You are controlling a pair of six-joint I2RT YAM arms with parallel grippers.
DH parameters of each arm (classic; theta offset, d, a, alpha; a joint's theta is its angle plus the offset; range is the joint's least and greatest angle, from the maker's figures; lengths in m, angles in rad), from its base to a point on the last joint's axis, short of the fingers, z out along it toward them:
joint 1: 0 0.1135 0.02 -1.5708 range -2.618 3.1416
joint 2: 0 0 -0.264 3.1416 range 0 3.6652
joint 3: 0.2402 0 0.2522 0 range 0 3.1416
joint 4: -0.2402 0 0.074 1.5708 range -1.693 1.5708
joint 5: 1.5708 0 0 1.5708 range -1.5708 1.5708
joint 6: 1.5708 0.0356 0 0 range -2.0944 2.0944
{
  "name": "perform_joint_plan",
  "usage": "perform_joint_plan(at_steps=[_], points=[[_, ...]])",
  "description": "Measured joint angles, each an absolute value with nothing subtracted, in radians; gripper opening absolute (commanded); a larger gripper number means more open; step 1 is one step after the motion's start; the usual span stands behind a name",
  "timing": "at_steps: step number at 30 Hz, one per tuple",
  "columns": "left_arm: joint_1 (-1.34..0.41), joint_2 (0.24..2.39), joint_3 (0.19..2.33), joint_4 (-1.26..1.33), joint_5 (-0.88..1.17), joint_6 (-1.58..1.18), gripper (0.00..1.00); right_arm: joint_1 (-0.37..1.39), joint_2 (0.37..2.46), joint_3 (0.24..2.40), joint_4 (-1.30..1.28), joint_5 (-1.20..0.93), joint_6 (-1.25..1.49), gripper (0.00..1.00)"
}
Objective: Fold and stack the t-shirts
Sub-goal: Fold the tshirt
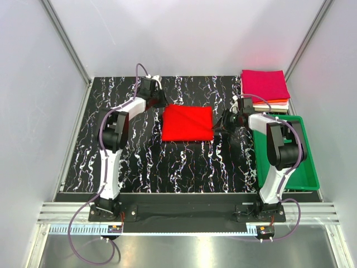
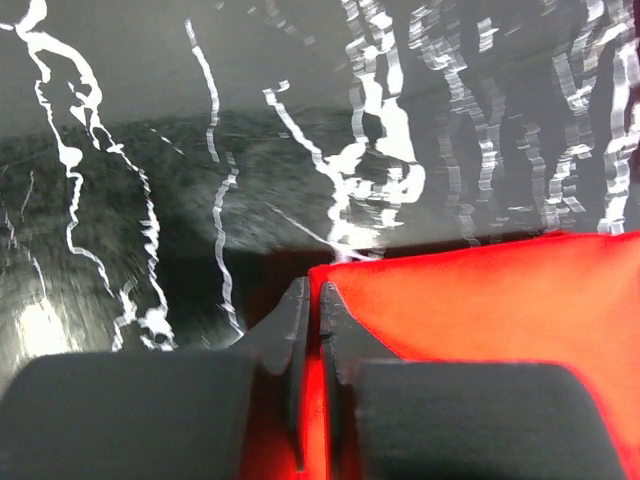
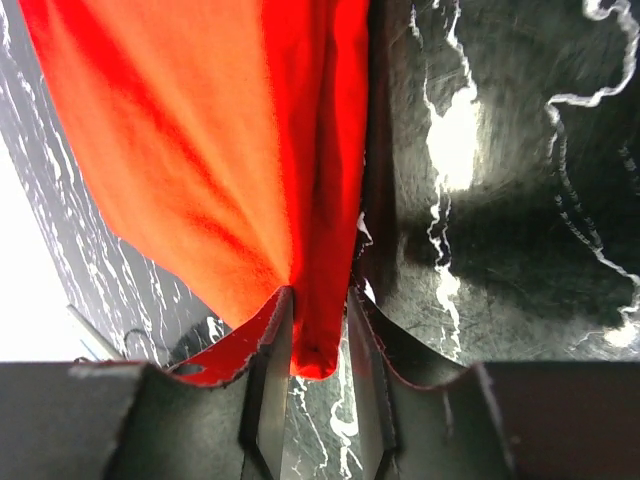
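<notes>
We see the red t-shirt (image 1: 187, 124) lying on the black marbled worktop (image 1: 139, 162) between the two arms. It is folded into a rough square that looks flat from above.

The left gripper (image 1: 159, 101) sits at the shirt's far left corner. In the left wrist view, its jaws are drawn in to a thin slit with a sliver of red cloth in it. We read this as a pinch on the corner of the red t-shirt (image 2: 480, 300).

The right gripper (image 1: 220, 124) is at the shirt's right edge. In the right wrist view, its fingers (image 3: 268, 370) stand partly apart with a fold of the red t-shirt (image 3: 200, 150) hanging between them. The cloth touches one finger, and bare worktop shows beside the other.

At the far right corner we find a stack of folded squares: a magenta t-shirt (image 1: 264, 84) on top, with an orange t-shirt (image 1: 273, 102) and a white t-shirt (image 1: 277, 106) showing as edges beneath it. A green tray (image 1: 301, 173) sits just in front of that stack, along the right edge.
</notes>
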State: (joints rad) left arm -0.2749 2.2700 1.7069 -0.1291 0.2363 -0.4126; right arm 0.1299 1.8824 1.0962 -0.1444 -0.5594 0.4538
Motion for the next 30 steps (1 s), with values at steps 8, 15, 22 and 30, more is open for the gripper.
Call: perform_joint_plan(at_steps=[8,15,22,30], points=[[-0.263,2.307,1.724,-0.11,0.379,-0.361,0.33,0.13,1.883,1.194,-0.235,-0.507,0.448,0.37],[-0.263,2.3,1.753,-0.113,0.459,-0.345,0.4,0.13,1.883,1.294,-0.313,-0.49,0.442,0.27],[-0.264,2.223,1.748,-0.136,0.452,-0.371,0.44,0.135,1.938,1.422,-0.299,-0.534,0.453,0.19],[-0.271,2.165,1.62,-0.134,0.444,-0.398,0.47,0.132,2.181,1.473,-0.233,-0.522,0.458,0.17]])
